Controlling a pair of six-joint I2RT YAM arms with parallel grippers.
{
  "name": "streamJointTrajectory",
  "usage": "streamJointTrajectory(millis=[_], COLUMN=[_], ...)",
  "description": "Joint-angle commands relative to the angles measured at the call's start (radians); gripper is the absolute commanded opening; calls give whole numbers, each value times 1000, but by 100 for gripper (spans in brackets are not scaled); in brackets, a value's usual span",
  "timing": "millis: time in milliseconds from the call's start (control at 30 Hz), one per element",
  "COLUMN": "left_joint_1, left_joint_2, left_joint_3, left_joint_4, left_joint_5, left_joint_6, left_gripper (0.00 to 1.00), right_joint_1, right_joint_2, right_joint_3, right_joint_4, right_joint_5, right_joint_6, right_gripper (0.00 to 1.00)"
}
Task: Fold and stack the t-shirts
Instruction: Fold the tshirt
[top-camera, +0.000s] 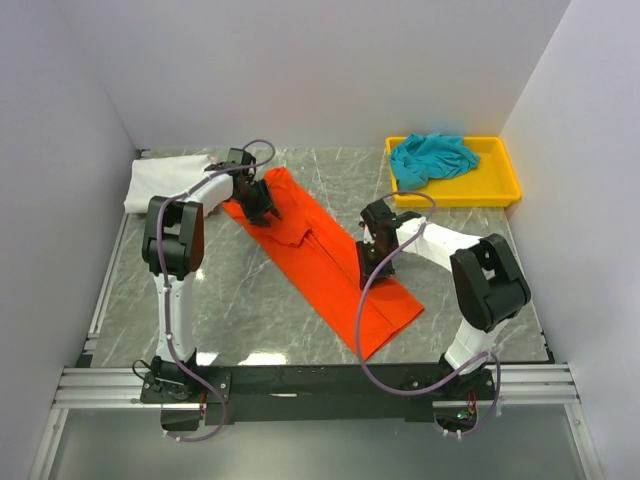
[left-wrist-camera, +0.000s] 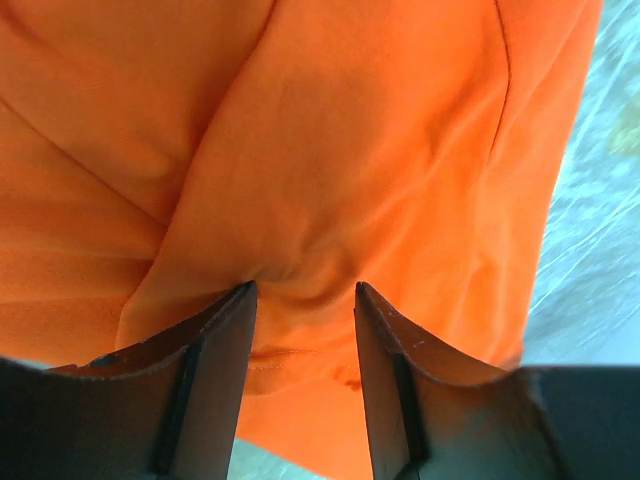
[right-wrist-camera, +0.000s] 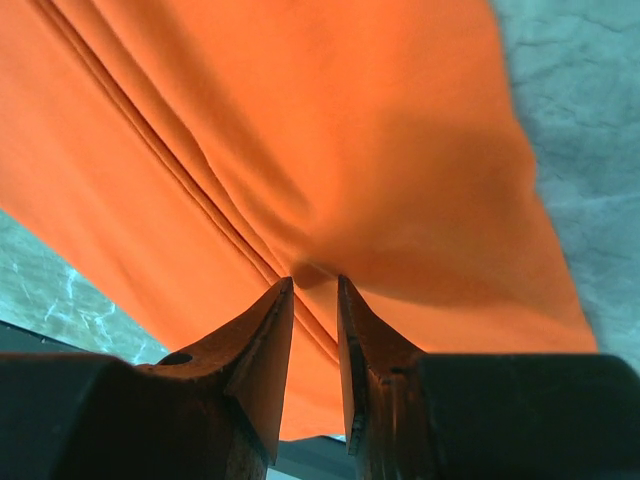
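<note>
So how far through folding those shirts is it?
Done: the white t-shirt looks folded at far left. In hand: the orange t-shirt, a long folded strip under the left hand and right hand. Left: the teal t-shirt, crumpled in the yellow tray, and all stacking.

Middle t-shirt (top-camera: 330, 270) is lying slantwise across the desk (top-camera: 250, 300), running from far left to near right. My left fingers (left-wrist-camera: 215, 370) are sitting on its far end, and my right fingers (right-wrist-camera: 260, 350) are sitting on it closer to the near end. Corner t-shirt (top-camera: 160, 180) is lying at the far-left desk corner, just left of that far end. Tray (top-camera: 500, 190) is sitting far right, with tray t-shirt (top-camera: 432, 158) lying in it.
</note>
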Motion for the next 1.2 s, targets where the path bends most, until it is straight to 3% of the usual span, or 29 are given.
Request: streamJointTrajectory(millis=[0, 400, 833, 1000, 1167], left_joint_1=[-4, -6, -5, -7, -10], left_joint_2=[80, 245, 393, 399, 302], left_joint_3=[60, 247, 431, 455, 405], left_joint_4=[43, 94, 131, 157, 221], left_joint_5=[-56, -46, 56, 86, 109], left_joint_6=[27, 113, 182, 176, 144], left_gripper=[51, 51, 54, 58, 61], right_joint_1=[26, 115, 229, 246, 246], right_joint_2=[23, 76, 198, 214, 139], right_joint_3=[-13, -11, 119, 179, 231], right_joint_4=[31, 90, 124, 85, -11], right_joint_5=[-12, -102, -177, -162, -86], right_joint_6=[-4, 200, 342, 341, 310], right_gripper=[32, 32, 32, 32, 34])
